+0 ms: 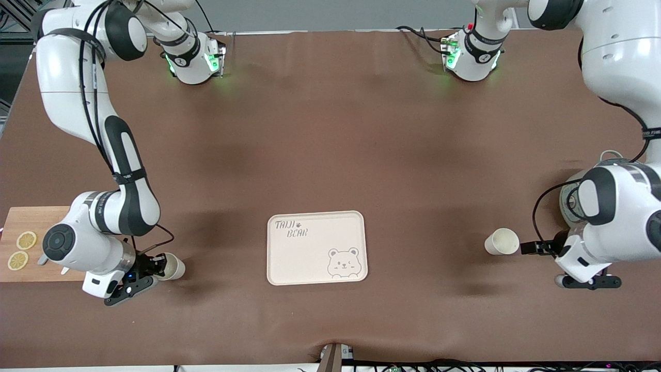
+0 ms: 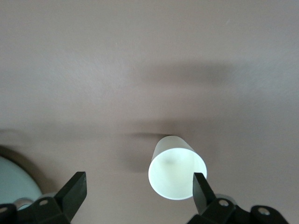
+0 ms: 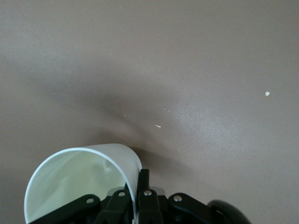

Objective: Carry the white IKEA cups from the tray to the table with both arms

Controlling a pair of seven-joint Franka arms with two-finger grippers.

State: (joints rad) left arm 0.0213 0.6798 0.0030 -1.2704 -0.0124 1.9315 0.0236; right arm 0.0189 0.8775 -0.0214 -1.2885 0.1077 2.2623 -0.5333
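One white cup stands on the brown table toward the left arm's end, its mouth up. My left gripper is right beside it, raised and open. In the left wrist view the jaws stand wide apart and the cup sits just ahead of them, close to one fingertip. The second white cup is toward the right arm's end, tilted. My right gripper is shut on its wall, one finger inside and one outside. That cup is low over the table.
A cream tray with a printed bear lies in the middle of the table. A wooden board with lemon slices lies under the right arm. A pot with a glass lid stands under the left arm and shows in the left wrist view.
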